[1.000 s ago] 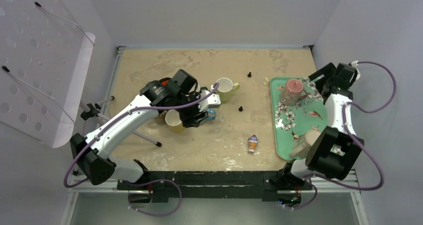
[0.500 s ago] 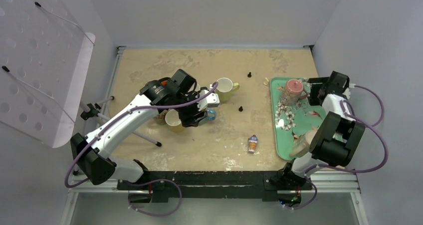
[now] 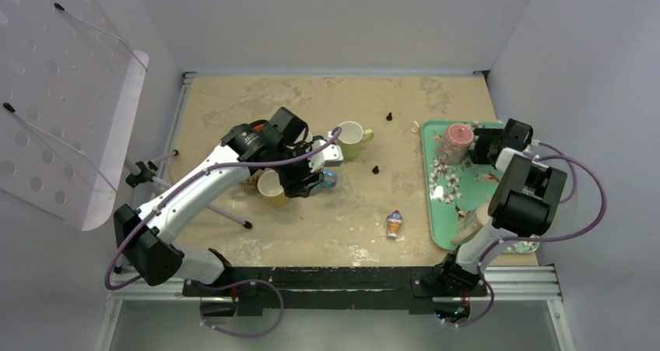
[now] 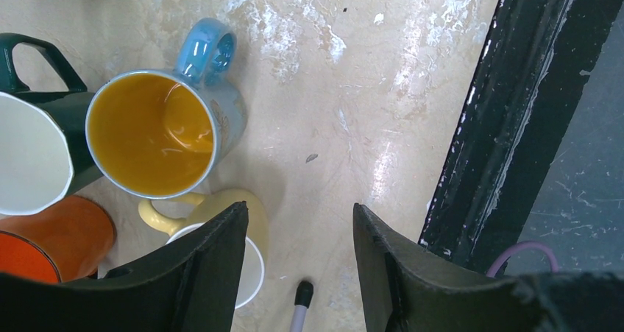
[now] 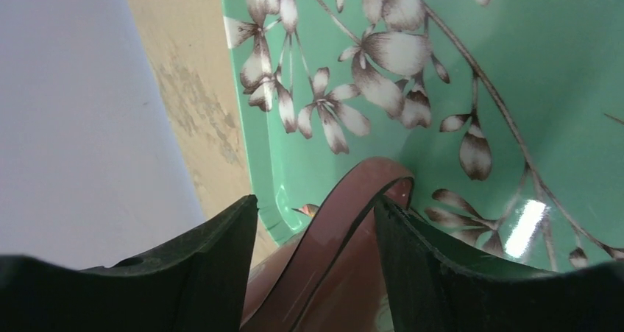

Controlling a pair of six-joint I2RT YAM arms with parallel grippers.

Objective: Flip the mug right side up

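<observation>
The left gripper hung over a cluster of mugs, fingers apart and empty, taking no part in the job. Farther off, the right gripper had its fingers apart astride the handle of the pink mug. The mug sat, apparently base up, on the tray near its far left corner. The handle ran slantwise through the gap, nearer one finger. A pinch there would likely land off-centre, so the glossy loop could slip. The mug could then swing mid-turn, knock the tray's rim, or drop.
</observation>
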